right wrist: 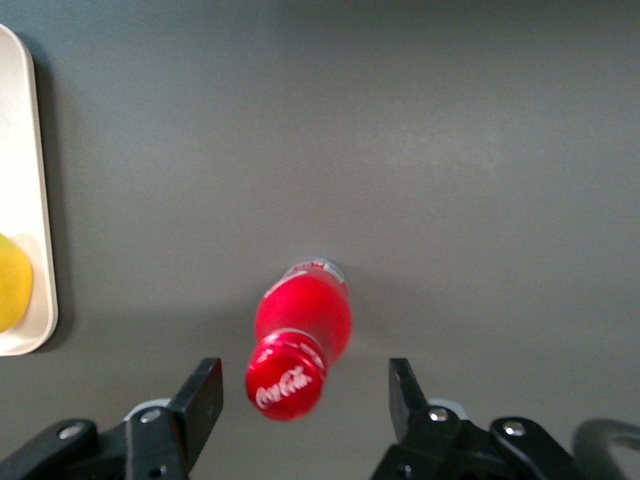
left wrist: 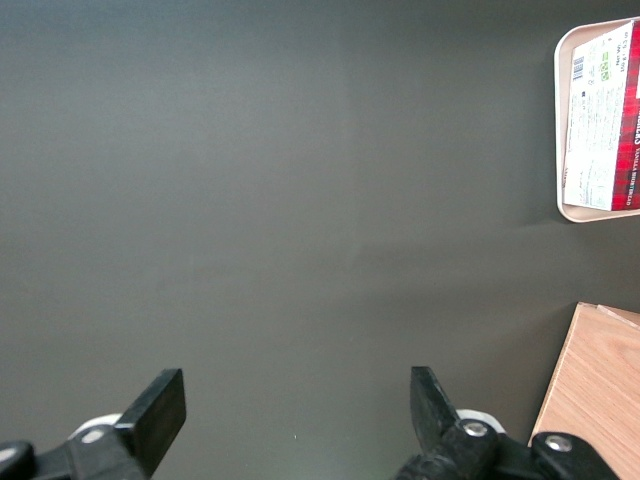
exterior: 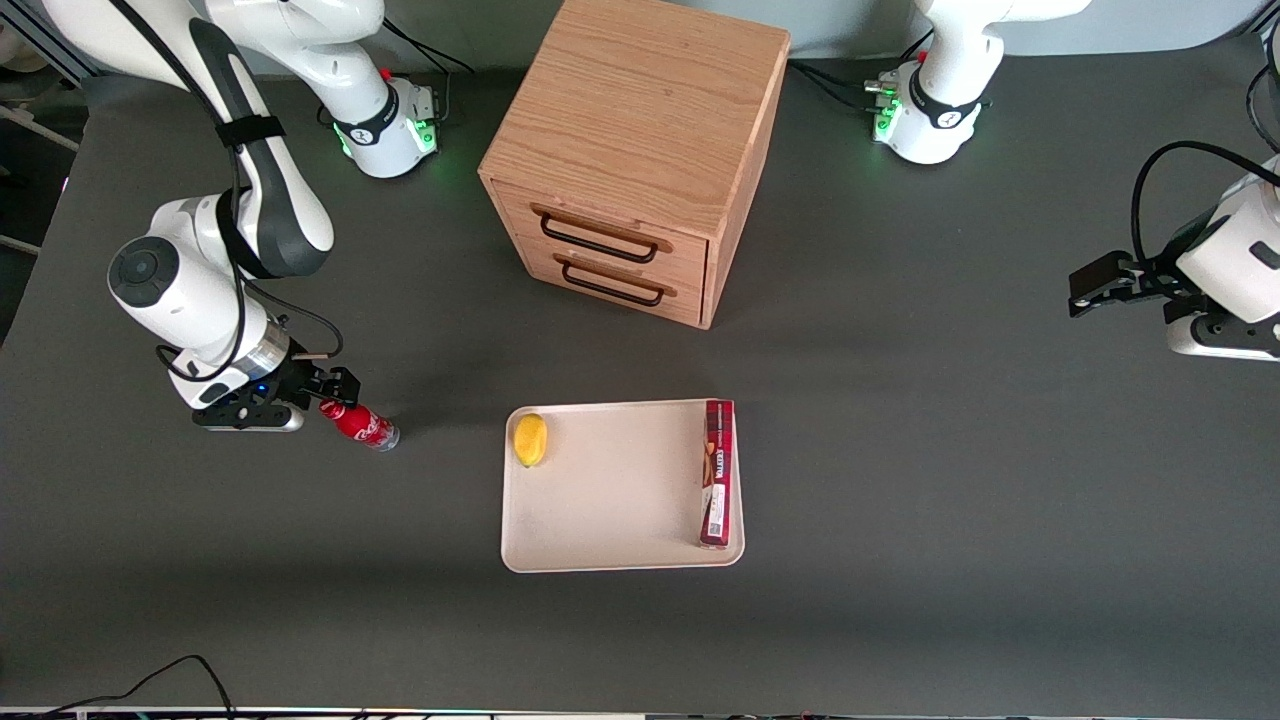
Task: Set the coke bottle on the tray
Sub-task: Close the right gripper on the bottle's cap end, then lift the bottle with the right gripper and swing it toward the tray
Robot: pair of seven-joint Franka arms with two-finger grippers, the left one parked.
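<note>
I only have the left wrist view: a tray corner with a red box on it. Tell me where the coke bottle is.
Observer: The coke bottle is on the table, off the tray, toward the working arm's end.
Operator: Report the gripper.
Observer: The gripper is open at the bottle. Its fingers flank the cap without touching it.
Operator: Name anything else on the tray.
Observer: A lemon lies in the tray corner nearest the bottle.
</note>
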